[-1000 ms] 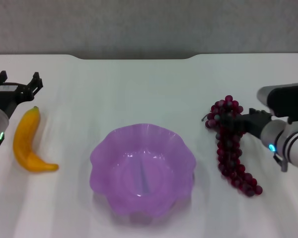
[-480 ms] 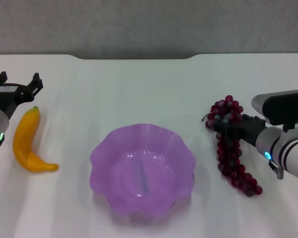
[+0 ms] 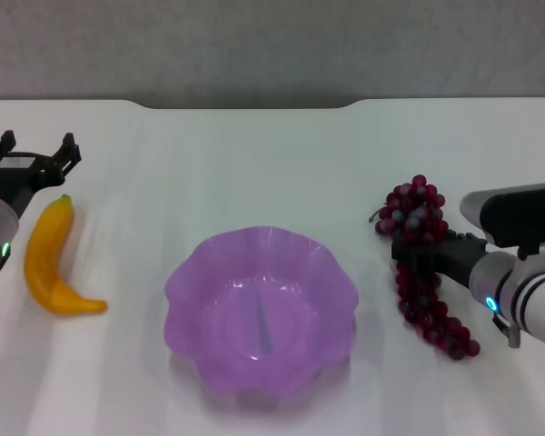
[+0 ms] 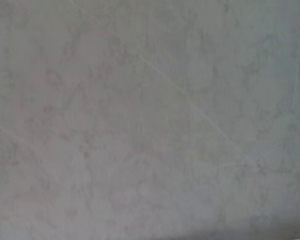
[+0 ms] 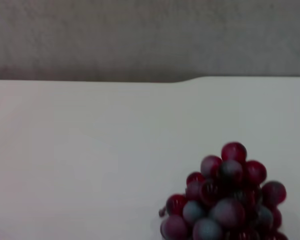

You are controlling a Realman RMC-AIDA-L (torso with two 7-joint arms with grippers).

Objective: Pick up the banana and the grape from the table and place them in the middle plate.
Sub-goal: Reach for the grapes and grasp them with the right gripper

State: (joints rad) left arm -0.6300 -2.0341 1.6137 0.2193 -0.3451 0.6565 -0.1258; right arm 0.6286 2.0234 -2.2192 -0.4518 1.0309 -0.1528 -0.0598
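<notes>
White table [image 3: 254, 163], grey wall | left gripper [image 3: 34, 156] jaws wide | right gripper [image 3: 418, 254] jaws unclear

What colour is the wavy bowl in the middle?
See-through purple; the middle plate shows best in the head view.

A curved yellow banana [image 3: 52, 263] lies flat on the white counter [image 3: 254, 163], well left of the empty purple scalloped plate [image 3: 261, 311]. The dark red grape bunch [image 3: 423, 263] lies right of the plate.

Left gripper [image 3: 34, 151] spread — right gripper [image 3: 416, 252] low
</notes>
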